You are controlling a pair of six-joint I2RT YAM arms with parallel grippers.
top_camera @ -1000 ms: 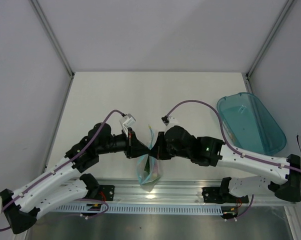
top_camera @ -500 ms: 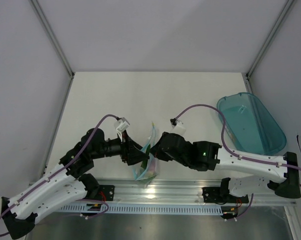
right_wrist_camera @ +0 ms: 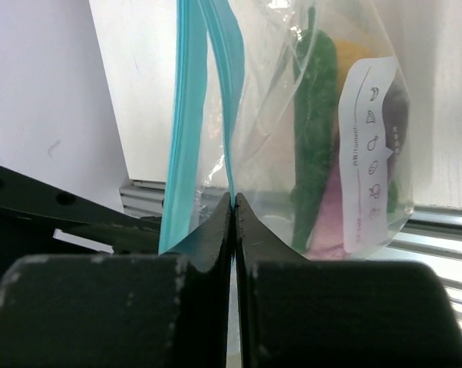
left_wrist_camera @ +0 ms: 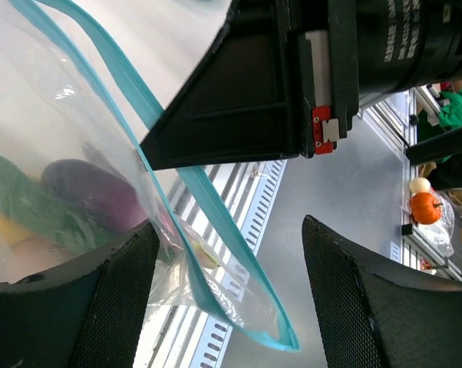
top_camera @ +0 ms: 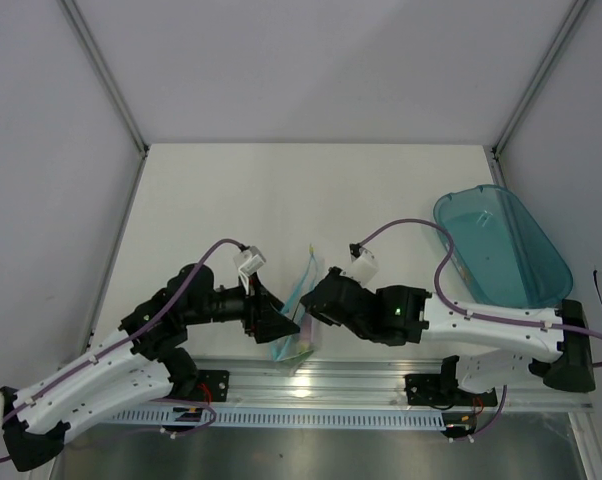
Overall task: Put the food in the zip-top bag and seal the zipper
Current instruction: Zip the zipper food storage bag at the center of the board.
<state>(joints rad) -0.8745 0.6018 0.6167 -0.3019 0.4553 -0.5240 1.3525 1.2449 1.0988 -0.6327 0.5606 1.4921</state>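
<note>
Zip-top bag [top_camera: 299,340] edgewise, zipper [top_camera: 303,282] near-to-far

left arm [top_camera: 91,365] and right arm [top_camera: 491,325] both show white links far behind the hand, black housings nearer it, looping purple cables [top_camera: 406,222] and dimpled black fingers [left_wrist_camera: 369,307].
</note>
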